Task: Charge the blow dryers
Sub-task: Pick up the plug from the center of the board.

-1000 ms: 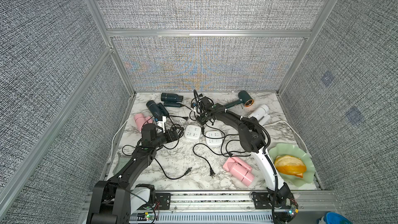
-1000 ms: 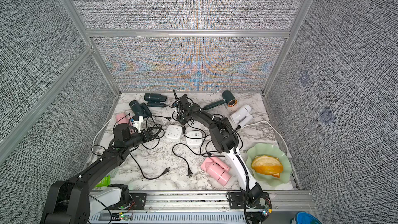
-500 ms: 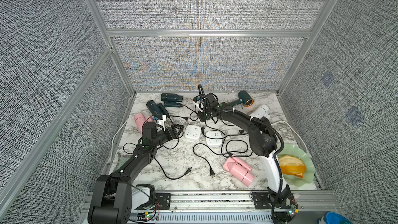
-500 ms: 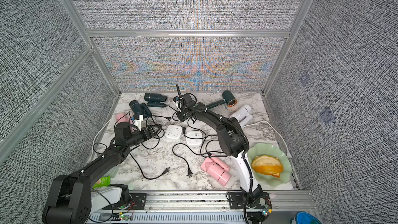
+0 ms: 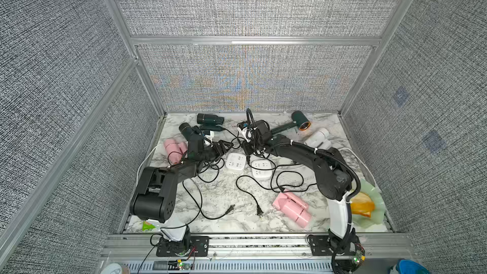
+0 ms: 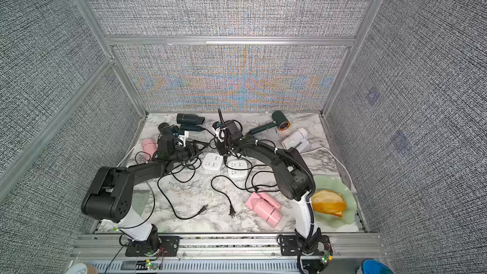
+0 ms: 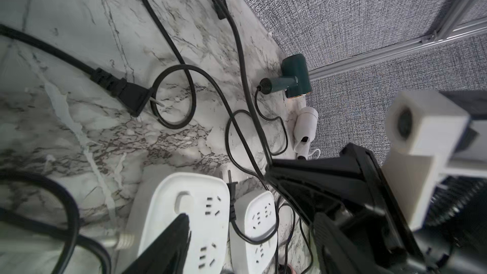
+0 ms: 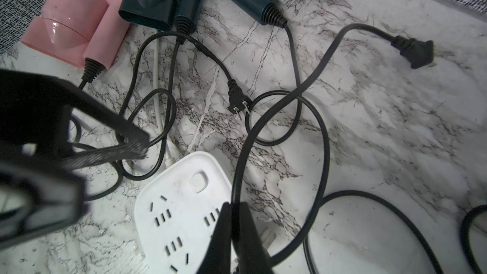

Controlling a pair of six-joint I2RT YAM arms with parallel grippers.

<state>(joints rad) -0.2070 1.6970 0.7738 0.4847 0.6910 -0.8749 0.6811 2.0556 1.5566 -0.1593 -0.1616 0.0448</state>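
Far left on the table: a pink blow dryer, with two dark teal blow dryers behind it. My left gripper has its jaws apart and empty, beside the socket blocks (cords tangled all around). My right gripper is clamped on a black cord. Back right: copper-ringed blow dryer and white blow dryer. Front right: second pink blow dryer.

Left arm reaches inward with jaws parted (right arm opposite, jaws pressed together).
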